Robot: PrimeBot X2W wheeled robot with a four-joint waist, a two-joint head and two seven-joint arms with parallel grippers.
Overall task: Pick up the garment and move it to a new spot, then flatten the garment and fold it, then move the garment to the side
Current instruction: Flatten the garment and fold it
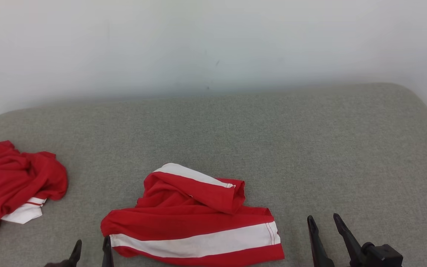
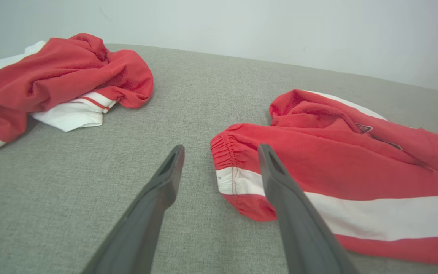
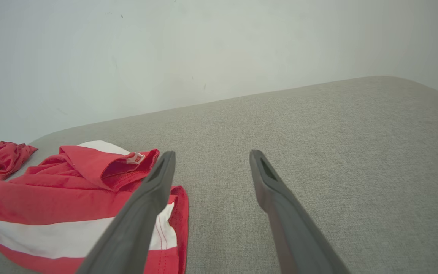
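The garment (image 1: pixel 191 218), red shorts with a broad white band, lies on the near middle of a grey padded surface (image 1: pixel 272 141). It is half flat: the lower part is spread out with the band running across it, and the upper part is bunched and folded back over itself. The left gripper (image 1: pixel 92 243) sits at the garment's left end with its two fingers spread wide, released. In the left wrist view (image 2: pixel 221 148) the elastic edge of the garment (image 2: pixel 337 167) lies right at the fingertips. The right gripper (image 1: pixel 324 218) hovers over bare fabric just right of the garment, fingers also spread apart and clasping nothing (image 3: pixel 212 153). A second garment (image 1: pixel 13 181), red and white too, lies crumpled at the far left edge, well apart from the first. A pale wall (image 1: pixel 198 37) rises behind the surface
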